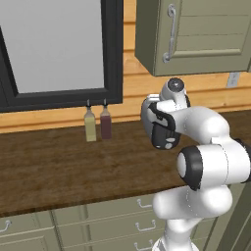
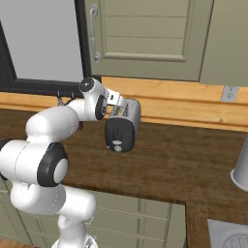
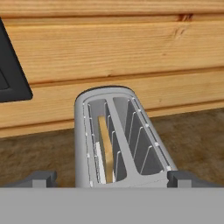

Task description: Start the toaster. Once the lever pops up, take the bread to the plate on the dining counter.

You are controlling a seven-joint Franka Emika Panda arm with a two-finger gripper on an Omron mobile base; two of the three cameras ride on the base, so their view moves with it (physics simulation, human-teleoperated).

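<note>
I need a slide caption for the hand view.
Open claw above toaster, bread in its left slot.

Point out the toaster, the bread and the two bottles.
toaster (image 2: 121, 131): right base view, on its black end panel.
bread (image 3: 105, 146): hand view, on the tan slice standing in the left slot.
bottles (image 1: 90, 126): left base view, on the yellowish bottle's body; the dark red one stands right beside it.

One toaster (image 2: 123, 124) with two slots, one bread (image 3: 105, 146) slice in it, and two bottles (image 1: 97, 123) at the table's (image 1: 59, 169) back edge.
</note>
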